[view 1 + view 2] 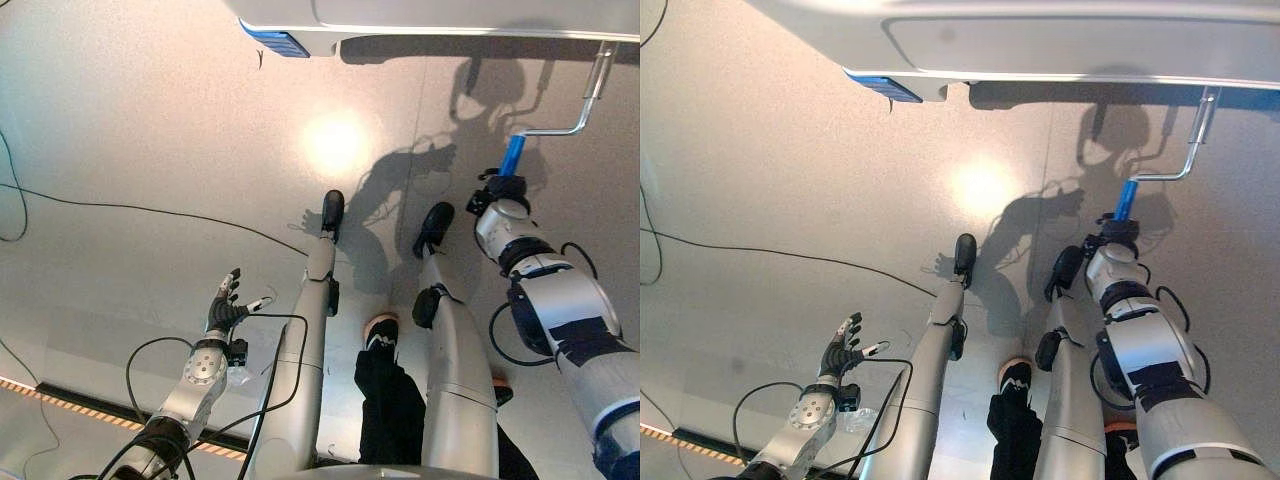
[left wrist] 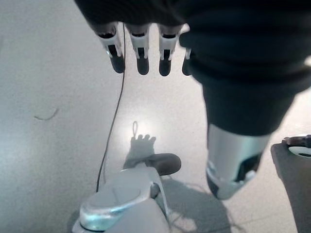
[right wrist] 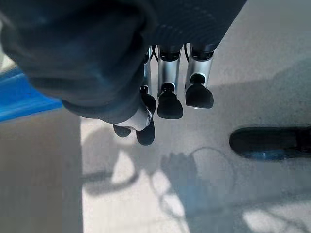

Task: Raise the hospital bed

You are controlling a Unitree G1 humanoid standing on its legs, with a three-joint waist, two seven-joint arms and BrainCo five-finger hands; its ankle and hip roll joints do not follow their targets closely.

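Observation:
The hospital bed's pale edge (image 1: 420, 22) runs along the far side. From under it a metal crank (image 1: 590, 95) hangs down at the right and ends in a blue grip (image 1: 513, 153). My right hand (image 1: 497, 190) is closed around the lower end of that grip. Its fingers (image 3: 170, 97) are curled with the thumb tip near them. The blue grip (image 3: 22, 97) passes behind the hand's cover. My left hand (image 1: 225, 305) hangs low at the left over the floor, fingers (image 2: 141, 53) straight and holding nothing.
A blue pedal or tag (image 1: 275, 42) sits under the bed edge at the centre-left. A person's dark trouser leg and shoe (image 1: 380, 335) stand close in front. A thin black wire (image 1: 120, 207) crosses the grey floor, and striped tape (image 1: 60, 398) lies at lower left.

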